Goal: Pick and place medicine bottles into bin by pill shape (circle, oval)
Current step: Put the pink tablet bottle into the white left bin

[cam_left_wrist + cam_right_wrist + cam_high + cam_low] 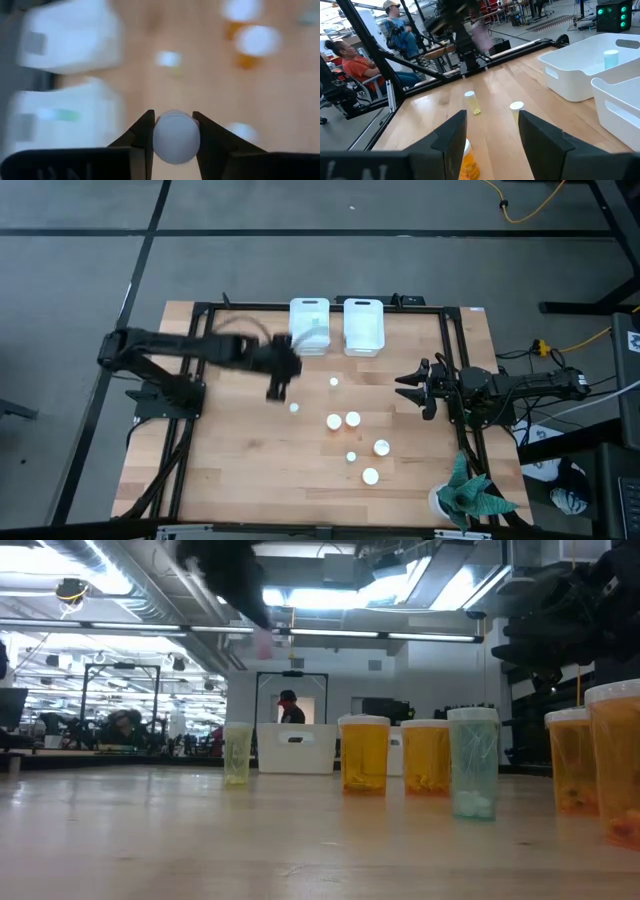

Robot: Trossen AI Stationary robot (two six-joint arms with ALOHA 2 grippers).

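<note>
My left gripper (280, 387) is shut on a small pink bottle with a white cap (176, 140), held high over the table in front of the left white bin (309, 326). The bottle also shows in the low view (262, 640) and in the right wrist view (481, 35). Several white-capped bottles stand upright on the table: orange ones (352, 419) (365, 755) and small pastel ones (294, 407) (473, 775). My right gripper (404, 388) waits open and empty at the table's right side; it also shows in its own wrist view (491, 120). My left gripper pinches the pink bottle between its two fingers, one on each side of the white cap (158, 138). The fingers come from above and point down. The bottle is lifted clear of the table and hangs below the fingers.
Two white bins stand side by side at the table's far edge, and the left one holds a pale blue bottle (611, 58); the right bin (363, 327) is beside it. A teal plant in a white pot (468, 495) stands at the near right corner. People are beyond the table (350, 62).
</note>
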